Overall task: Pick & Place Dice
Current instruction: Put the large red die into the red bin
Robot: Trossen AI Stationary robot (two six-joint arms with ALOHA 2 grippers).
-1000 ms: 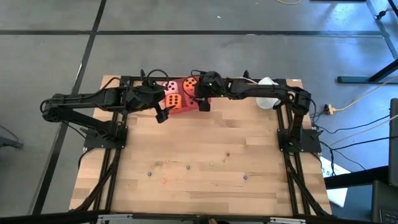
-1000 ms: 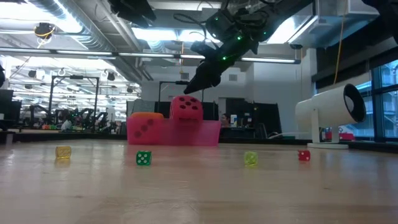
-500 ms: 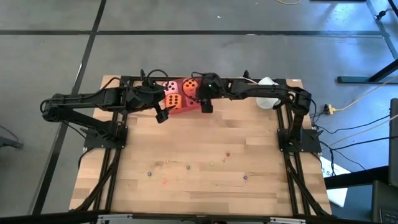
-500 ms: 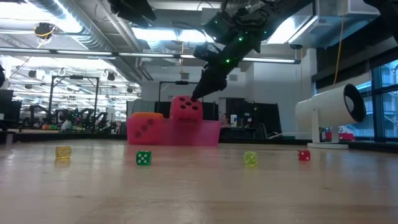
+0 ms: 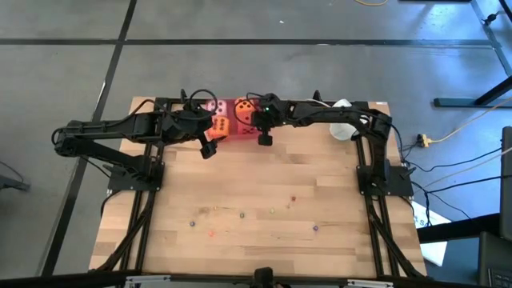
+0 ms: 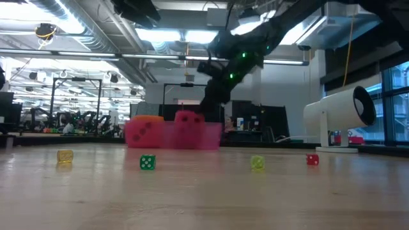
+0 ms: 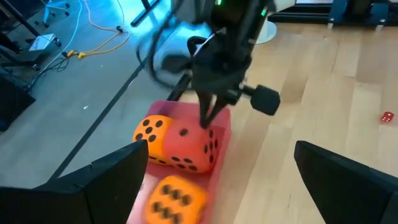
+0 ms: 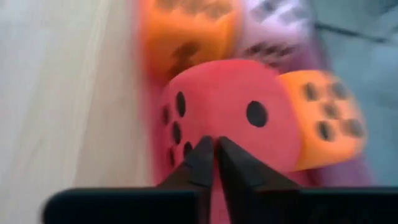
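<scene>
Right gripper: its two dark fingers were pressed together, tips meeting with nothing between them, pointing down at the soft red cube with dark pips. The tips stood at the cube's near upper edge; whether they touched it could not be told. From the left wrist view the same gripper came down onto the top of the red cube.

Around the red cube: one soft orange cube with dark pips lay against its side, a second orange cube sat nearer the left wrist camera, and a pale pink cube with dark pips lay behind, blurred. All four rested in the flat red rectangular tray at the far edge of the wooden table, between the two arms.

Left gripper: hung just beside the tray's left end, its broad dark fingers spread wide apart, holding nothing.

Well apart, near the table's front, small coloured dice-like beads were scattered, among them a green one. A white cylindrical device stood at the right of the low view.
</scene>
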